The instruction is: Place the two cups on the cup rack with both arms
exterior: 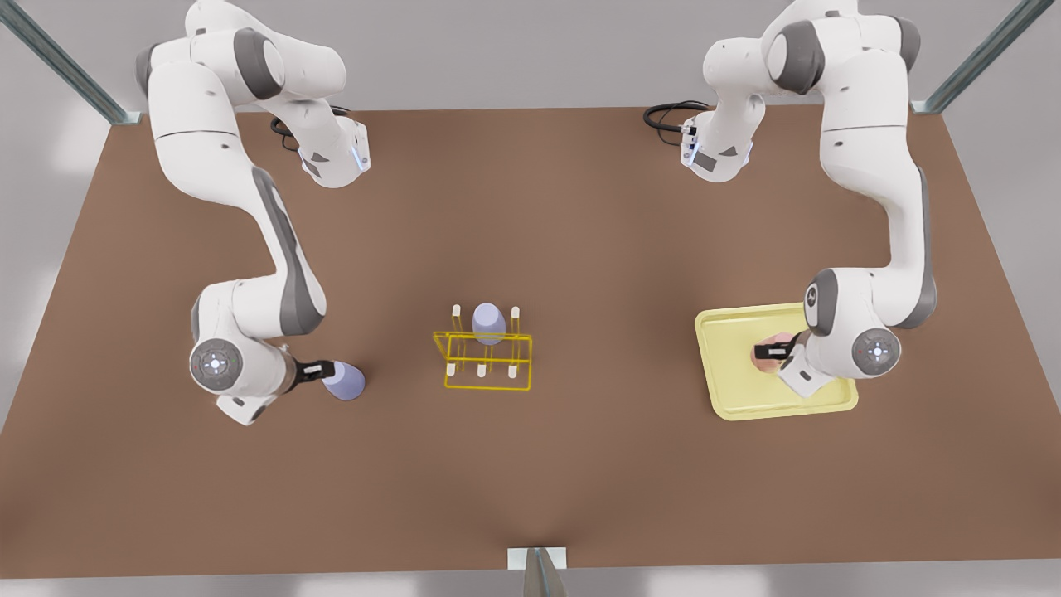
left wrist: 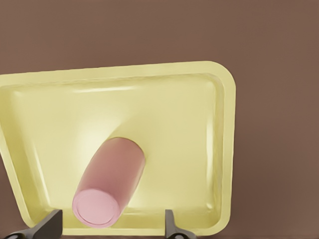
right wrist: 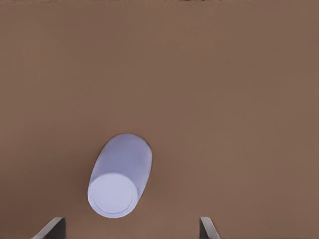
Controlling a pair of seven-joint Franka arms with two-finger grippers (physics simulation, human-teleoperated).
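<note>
Cups sit apart across my brown table: the pink cup on the pale yellow tray at the front view's right, a lavender cup on the bare table at lower left of that frame, and a third lavender cup upturned on the yellow rack at centre. My left gripper hangs over the tray; in its wrist view the pink cup stands between the two black fingertips, which are spread wide and clear of it, inside the tray's rim. My right gripper sits just beside the lavender cup at lower left; from its wrist, that cup lies between parted fingertips, neither one touching it.
</note>
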